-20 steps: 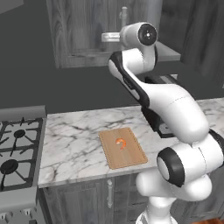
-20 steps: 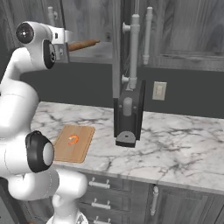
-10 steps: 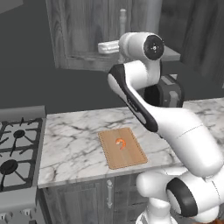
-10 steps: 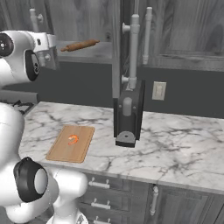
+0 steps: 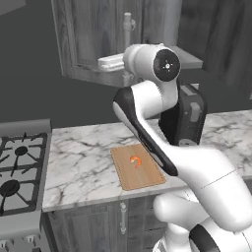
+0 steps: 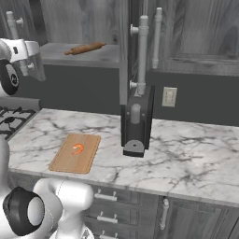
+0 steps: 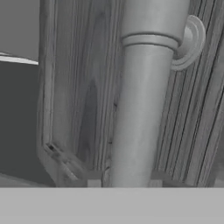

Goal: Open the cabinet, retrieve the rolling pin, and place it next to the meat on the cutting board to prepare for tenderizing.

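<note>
The gripper (image 7: 123, 180) has its fingertips (image 7: 93, 180) slightly apart on either side of the silver bar handle (image 7: 142, 109) of the cabinet (image 5: 93, 39); whether they touch it I cannot tell. The right base view shows the rolling pin (image 6: 85, 48) on the open shelf, long axis running left-right, right end slightly farther. The meat (image 6: 77, 149) lies on the cutting board (image 6: 63, 161).
</note>
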Motion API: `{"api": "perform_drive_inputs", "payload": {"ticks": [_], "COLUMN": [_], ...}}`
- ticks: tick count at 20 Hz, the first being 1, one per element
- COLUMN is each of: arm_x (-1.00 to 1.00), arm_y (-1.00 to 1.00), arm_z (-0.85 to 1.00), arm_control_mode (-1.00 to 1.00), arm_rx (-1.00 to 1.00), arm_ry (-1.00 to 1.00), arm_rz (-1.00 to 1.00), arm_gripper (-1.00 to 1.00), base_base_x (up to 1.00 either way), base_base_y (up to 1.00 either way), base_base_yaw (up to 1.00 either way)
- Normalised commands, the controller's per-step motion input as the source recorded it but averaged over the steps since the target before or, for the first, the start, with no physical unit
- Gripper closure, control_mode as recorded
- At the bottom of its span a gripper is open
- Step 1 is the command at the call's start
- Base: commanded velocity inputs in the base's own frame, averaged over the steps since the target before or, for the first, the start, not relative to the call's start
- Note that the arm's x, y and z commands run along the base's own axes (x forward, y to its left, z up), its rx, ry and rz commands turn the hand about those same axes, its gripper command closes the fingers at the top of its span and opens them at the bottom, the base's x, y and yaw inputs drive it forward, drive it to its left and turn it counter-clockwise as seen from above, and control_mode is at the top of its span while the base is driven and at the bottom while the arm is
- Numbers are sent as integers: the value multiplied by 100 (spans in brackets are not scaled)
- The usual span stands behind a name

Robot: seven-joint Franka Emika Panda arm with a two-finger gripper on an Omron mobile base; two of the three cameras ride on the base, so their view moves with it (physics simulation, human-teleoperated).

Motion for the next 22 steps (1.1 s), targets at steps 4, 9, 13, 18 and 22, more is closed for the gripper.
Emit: {"api": "perform_drive_inputs", "payload": {"ticks": [4, 9, 13, 18, 22], "arm_x": [-49, -74, -61, -1, 45], "arm_y": [-30, -57, -61, -48, -49], "arm_z": [21, 46, 38, 0, -8], "arm_control_mode": [-100, -100, -100, -100, -100], "arm_rx": [22, 35, 40, 27, 17], "arm_ry": [0, 0, 6, 3, 20], "arm_rz": [0, 1, 6, 9, 9], "arm_gripper": [-100, -100, -100, -100, -100], "base_base_x": [0, 0, 0, 0, 0], "base_base_y": [0, 0, 0, 0, 0], "base_base_yaw": [0, 0, 0, 0, 0]}}
